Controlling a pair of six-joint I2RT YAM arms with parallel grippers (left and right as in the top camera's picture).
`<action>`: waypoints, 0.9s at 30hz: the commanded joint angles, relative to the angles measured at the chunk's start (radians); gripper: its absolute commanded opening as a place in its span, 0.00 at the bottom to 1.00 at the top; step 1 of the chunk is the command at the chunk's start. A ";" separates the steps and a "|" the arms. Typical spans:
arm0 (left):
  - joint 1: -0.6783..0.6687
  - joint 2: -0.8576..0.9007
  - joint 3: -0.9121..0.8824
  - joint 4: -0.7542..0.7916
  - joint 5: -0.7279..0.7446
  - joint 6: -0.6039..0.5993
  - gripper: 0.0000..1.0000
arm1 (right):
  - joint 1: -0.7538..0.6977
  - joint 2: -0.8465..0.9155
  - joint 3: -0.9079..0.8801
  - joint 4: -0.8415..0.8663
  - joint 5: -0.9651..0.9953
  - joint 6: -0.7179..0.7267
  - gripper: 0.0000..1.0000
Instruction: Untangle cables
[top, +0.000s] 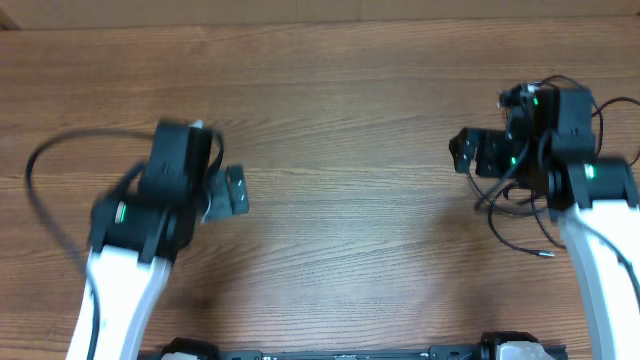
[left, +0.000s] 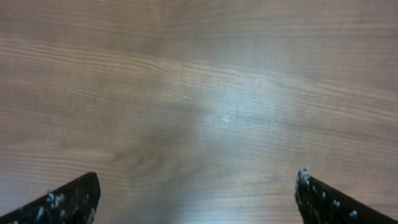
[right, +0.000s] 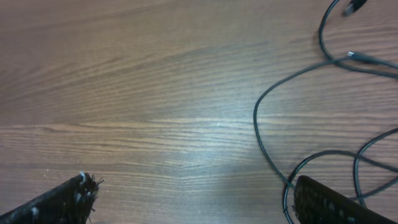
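Cables (right: 255, 127) are all over on the right side of the wooden table (top: 340, 100), a loose sprawl of thin black cord sitting under and just beside the right arm. The right wrist view shows a few loops crossing each other, with a small plug (right: 354, 7) up at the top edge.

Right gripper (right: 193, 182) is spread wide with nothing in it, and one of its fingers (right: 329, 202) is right at the edge of the strands. Left gripper (left: 199, 176) is also spread wide, over bare wood, well apart from the mess.

My guess on handling: this stuff is light and floppy, so it'll drag along rather than lift clean, and the thin cord could slip out of a loose pinch. I'd grab it near a plug end, or on the big open loop where only one strand runs. Grabbing at a crossing would probably just tighten the tangle.
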 joint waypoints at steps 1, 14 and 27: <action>0.004 -0.182 -0.138 0.087 -0.039 -0.021 1.00 | -0.002 -0.124 -0.071 0.043 0.018 0.003 1.00; 0.004 -0.398 -0.241 0.077 -0.037 -0.020 1.00 | -0.003 -0.199 -0.085 0.021 0.039 0.003 1.00; 0.004 -0.385 -0.241 0.066 -0.037 -0.021 1.00 | -0.003 -0.126 -0.085 0.022 0.040 0.003 1.00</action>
